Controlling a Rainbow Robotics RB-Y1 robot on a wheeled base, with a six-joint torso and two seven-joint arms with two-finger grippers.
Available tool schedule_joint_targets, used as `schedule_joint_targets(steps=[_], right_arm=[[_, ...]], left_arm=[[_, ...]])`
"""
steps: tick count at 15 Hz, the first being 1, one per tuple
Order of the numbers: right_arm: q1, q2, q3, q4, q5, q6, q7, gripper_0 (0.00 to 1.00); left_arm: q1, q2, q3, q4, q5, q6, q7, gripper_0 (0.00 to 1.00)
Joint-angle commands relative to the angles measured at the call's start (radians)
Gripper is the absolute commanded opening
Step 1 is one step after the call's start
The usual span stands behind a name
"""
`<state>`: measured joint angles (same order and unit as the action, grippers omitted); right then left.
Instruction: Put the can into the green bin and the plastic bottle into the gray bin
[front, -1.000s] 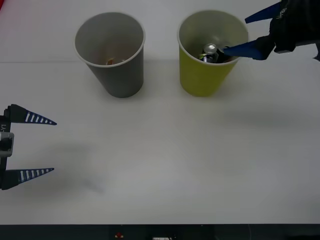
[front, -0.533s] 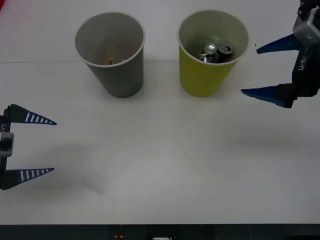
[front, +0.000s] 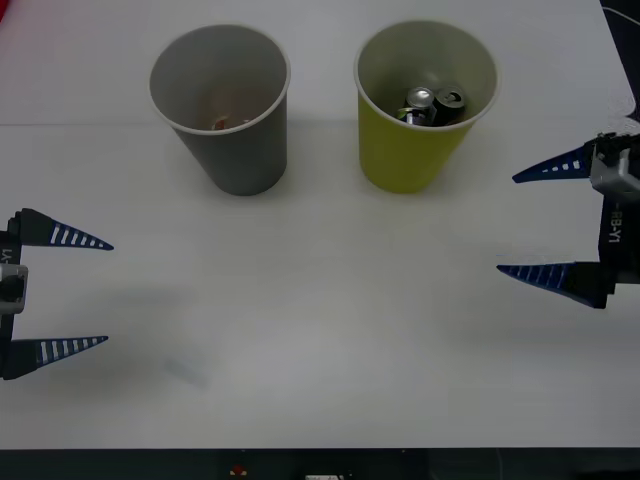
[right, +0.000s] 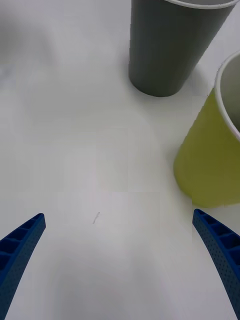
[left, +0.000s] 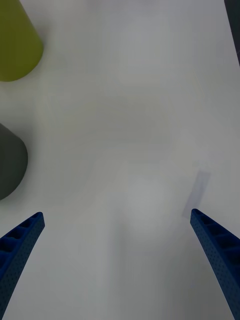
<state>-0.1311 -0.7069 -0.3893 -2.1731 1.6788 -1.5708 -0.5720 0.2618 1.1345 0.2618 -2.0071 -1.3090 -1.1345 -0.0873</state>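
White counter (front: 320, 330): green bin (front: 415, 150) at 1 o'clock holds can (front: 420, 100), no lettering legible; gray bin (front: 235, 150) at 11. Right end effector (front: 527, 222) spread at 3; left end effector (front: 90, 293) spread at 9.

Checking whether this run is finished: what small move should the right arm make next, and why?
Probably just park the right tool beside the table. It is open and empty; the can lies inside the green bin, and something orange sits in the gray bin. The left tool is open too.

Front view looks down over the table (front: 320, 330); both wrist views skim low, sharing the green bin (right: 205, 165) and gray bin (right: 170, 45)
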Motion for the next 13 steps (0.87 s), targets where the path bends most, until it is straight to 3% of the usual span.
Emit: schedule_joint_targets(steps=[1, 5, 13], right_arm=[[0.07, 0.004, 0.001, -0.02, -0.021, 0.0, 0.066, 1.0], [0.156, 0.011, 0.003, -0.066, -0.027, 0.0, 0.083, 1.0], [0.159, 0.02, 0.003, -0.065, -0.016, 0.0, 0.086, 1.0]], left_arm=[[0.0, 0.0, 0.0, 0.0, 0.0, 0.0, 0.0, 1.0], [0.0, 0.0, 0.0, 0.0, 0.0, 0.0, 0.0, 1.0], [0.0, 0.0, 0.0, 0.0, 0.0, 0.0, 0.0, 1.0]])
